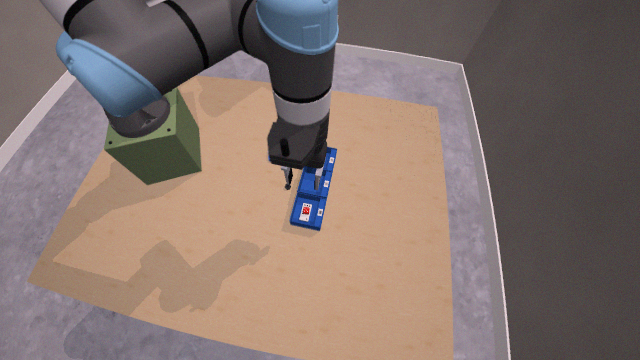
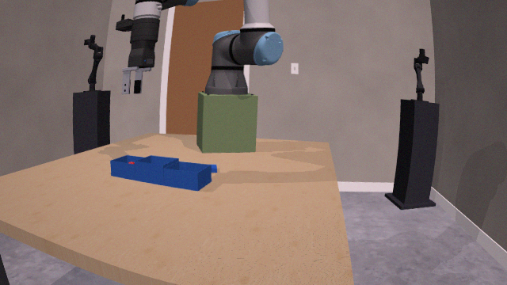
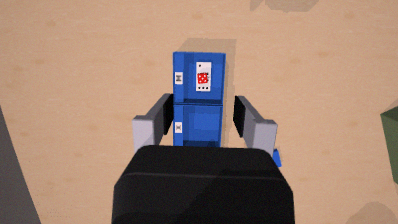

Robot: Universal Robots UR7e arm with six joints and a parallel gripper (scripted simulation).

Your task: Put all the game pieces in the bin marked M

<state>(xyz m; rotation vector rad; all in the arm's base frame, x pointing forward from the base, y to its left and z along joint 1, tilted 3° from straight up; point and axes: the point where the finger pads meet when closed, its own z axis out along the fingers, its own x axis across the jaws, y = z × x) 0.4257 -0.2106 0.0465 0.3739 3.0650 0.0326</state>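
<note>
End effector [image 3: 199, 120] is fully open and empty, high above the bins [image 2: 160, 171]; domino and red die lie in the end bin.

Arm [image 2: 245, 43] raised, jaws wide, empty
</note>
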